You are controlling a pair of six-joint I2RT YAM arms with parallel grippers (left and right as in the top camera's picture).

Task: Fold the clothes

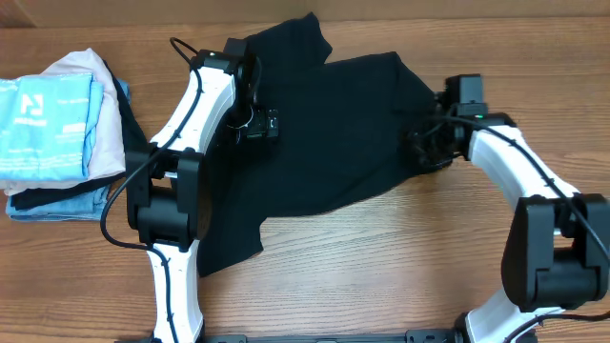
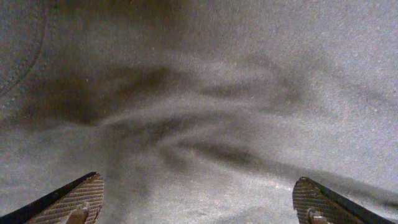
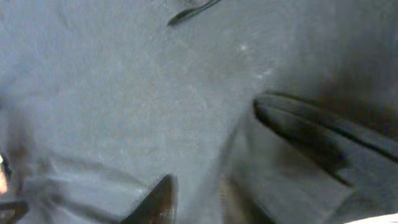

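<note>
Rumpled, soft matte black T-shirt [image 1: 334, 143]

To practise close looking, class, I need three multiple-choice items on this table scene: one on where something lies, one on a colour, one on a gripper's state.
1. Where is the pile of other garments?
A at the middle of the table
B at its left edge
C at its right edge

2. What colour is the pile's top garment?
A light blue
B red
C green

3. How is the left gripper?
A shut on a sleeve
B out of view
C open over the black T-shirt

Answers:
B, the overhead view shows the pile at the left edge.
A, it is light blue with white print.
C, its fingers stand wide apart over dark fabric.
</note>
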